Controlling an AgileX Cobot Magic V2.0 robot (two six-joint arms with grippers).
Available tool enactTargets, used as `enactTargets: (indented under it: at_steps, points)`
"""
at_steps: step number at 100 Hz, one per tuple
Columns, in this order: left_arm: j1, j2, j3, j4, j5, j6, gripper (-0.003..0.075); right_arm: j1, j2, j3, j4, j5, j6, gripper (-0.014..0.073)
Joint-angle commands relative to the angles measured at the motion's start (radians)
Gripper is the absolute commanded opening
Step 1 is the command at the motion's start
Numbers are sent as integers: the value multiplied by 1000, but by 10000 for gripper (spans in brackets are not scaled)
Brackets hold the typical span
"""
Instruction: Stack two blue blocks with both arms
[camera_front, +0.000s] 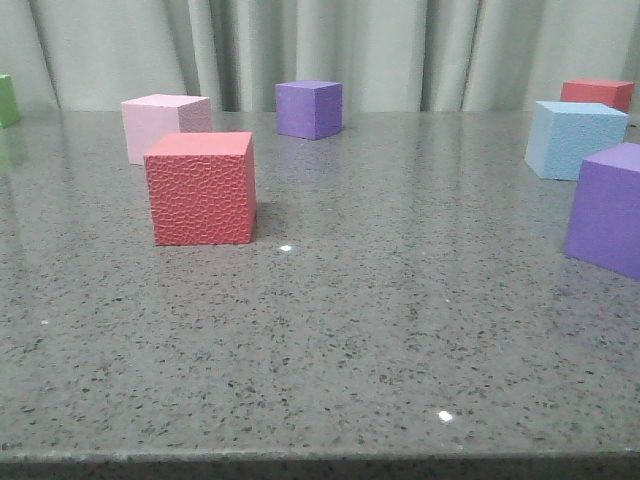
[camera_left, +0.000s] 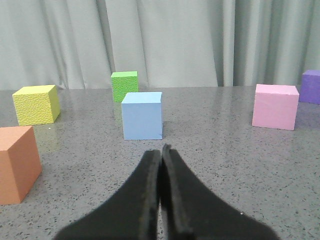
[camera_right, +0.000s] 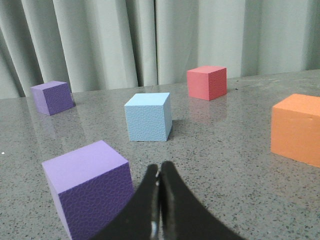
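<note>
A laboratory-style test bench: a speckled grey stone-look table (camera_front: 330, 330) backed by a plain pale grey-green curtain (camera_front: 400, 50). Only coloured foam cubes lie on it, e.g. a red cube (camera_front: 202, 188) and a purple cube (camera_front: 310, 108), spaced well apart.

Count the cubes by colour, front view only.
Red cubes: 2
Purple cubes: 2
Pink cube: 1
Light blue cube: 1
Green cube, cut off at the frame's edge: 1
Total: 7
</note>
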Motion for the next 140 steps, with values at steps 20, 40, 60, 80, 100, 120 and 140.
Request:
enactTargets:
  at_steps: [20, 40, 60, 80, 100, 120, 140]
  points:
    - [2, -32, 3, 0, -77, -3, -18, -5, -20, -17, -1, -66, -2, -113]
    - [2, -32, 3, 0, -77, -3, -18, -5, -20, -17, -1, -66, -2, -113]
    - [2, -32, 3, 0, -77, -3, -19, -5, -20, -17, -2, -66, -2, -113]
    - [2, -32, -13, 0, -91, -3, -19, -5, -18, -34, -2, -62, -2, -113]
    - [2, 12, -212, -76, 44, -5, -19, -5, 36, -158, -3, 117, -2, -112]
    - [2, 168, -453, -64, 179, -5, -19, -5, 183, -348, 0, 268, -2, -103]
    - [2, 362, -613, -64, 212, -3, -19, -5, 368, -547, 0, 404, -2, -103]
